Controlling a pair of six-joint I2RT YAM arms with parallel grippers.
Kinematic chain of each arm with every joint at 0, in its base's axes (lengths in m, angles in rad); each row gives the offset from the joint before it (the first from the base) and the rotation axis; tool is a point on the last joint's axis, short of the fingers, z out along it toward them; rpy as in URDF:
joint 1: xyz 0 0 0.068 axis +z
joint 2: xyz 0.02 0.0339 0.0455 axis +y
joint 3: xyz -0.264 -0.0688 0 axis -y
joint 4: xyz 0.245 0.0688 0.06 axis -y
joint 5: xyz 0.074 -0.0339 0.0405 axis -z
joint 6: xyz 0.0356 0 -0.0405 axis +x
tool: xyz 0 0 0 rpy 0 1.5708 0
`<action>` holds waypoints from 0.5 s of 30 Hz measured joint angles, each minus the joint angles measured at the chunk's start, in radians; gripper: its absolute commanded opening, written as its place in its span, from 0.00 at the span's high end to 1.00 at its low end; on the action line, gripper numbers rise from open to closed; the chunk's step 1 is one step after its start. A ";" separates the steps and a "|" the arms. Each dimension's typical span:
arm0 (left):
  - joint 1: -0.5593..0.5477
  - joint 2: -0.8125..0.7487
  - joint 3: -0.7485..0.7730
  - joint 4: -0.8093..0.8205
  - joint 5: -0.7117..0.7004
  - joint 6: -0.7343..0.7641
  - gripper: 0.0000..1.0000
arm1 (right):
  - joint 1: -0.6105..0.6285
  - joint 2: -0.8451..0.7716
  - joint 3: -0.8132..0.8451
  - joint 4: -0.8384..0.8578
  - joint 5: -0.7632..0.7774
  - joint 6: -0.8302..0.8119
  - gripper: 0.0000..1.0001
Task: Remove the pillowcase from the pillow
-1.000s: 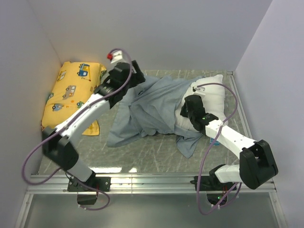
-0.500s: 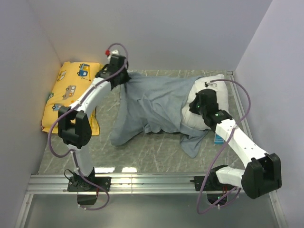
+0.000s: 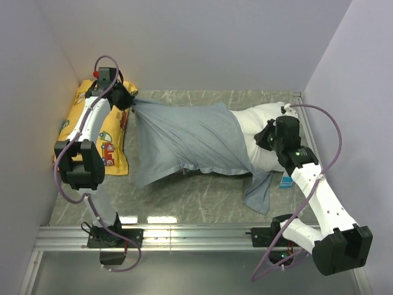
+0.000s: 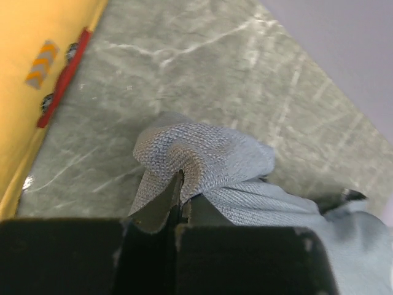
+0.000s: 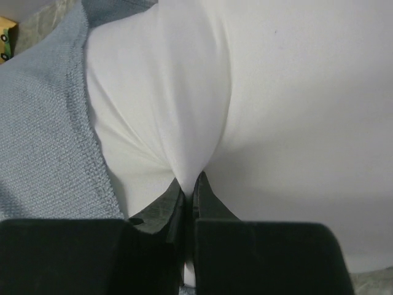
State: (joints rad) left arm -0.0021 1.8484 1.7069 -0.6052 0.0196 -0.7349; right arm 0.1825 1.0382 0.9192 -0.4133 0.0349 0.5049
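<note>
- The left gripper (image 3: 130,101) is clamped on a bunched far-left corner of the pillowcase (image 3: 187,138). The left wrist view shows its jaws closed with the pale blue-grey weave folded over their tips (image 4: 181,195).
- The right gripper (image 3: 268,132) is pinched tight on a fold of the white pillow (image 3: 255,153). In the right wrist view its jaws meet on a tuck of white cloth (image 5: 189,187), with the pillowcase hem just to the left.
- The pillowcase lies across the middle of the table (image 3: 202,190), drawn to a point at the left gripper and widening toward the right.
- The pillow's right end sticks out bare from the pillowcase mouth, and its left part sits under the cover. How far inside it reaches cannot be told.
- A loose flap of the pillowcase trails toward the near edge, below the pillow and beside the right arm.
- The pinched corner sits just beside the far end of the yellow vehicle-print pillow (image 3: 113,132), which rests against the left wall under the left arm.
- The pillow's bare end lies near the right wall, and the pillowcase's far edge runs close to the back wall.
- Bare marbled table shows in a strip between the pillowcase and the near rail.
- A small blue item (image 3: 285,181), too small to identify, lies beside the right arm.
</note>
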 measured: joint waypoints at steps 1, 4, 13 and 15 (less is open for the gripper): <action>0.001 0.006 0.019 -0.010 0.021 0.006 0.99 | 0.000 -0.003 0.000 -0.005 -0.004 0.002 1.00; -0.009 0.026 0.083 -0.009 0.063 0.042 0.72 | 0.018 0.009 0.020 -0.027 0.013 0.008 1.00; -0.145 -0.127 -0.067 0.059 -0.042 0.176 0.21 | 0.084 0.193 0.130 -0.045 0.143 0.000 1.00; -0.190 -0.232 -0.164 0.070 -0.064 0.188 0.20 | 0.084 0.218 0.143 -0.037 0.156 0.000 1.00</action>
State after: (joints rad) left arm -0.1917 1.6165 1.5429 -0.5350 -0.0444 -0.5468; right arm 0.2661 1.2560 1.0618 -0.4500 0.1909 0.5049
